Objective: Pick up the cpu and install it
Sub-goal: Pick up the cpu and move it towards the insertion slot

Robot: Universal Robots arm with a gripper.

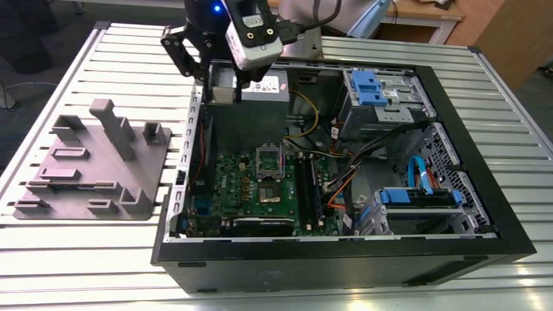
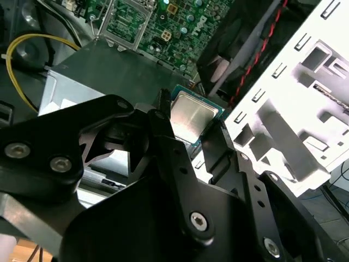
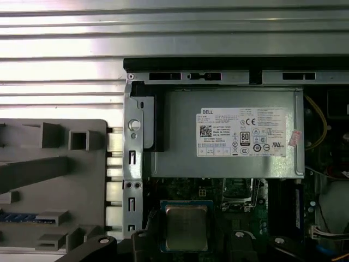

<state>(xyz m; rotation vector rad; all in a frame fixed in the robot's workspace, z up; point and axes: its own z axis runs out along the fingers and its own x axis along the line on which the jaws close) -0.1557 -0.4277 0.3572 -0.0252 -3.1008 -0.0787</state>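
The gripper (image 2: 192,122) hides parts of the cpu (image 2: 189,113).

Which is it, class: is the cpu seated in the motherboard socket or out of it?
Out. The cpu is gripped between the fingers, clear of the green motherboard behind it.

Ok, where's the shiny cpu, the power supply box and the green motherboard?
cpu (image 2: 191,115): second wrist view, its silvery top.
power supply (image 3: 174,136): first wrist view, bare metal face.
motherboard (image 1: 232,184): exterior view, green board surface.
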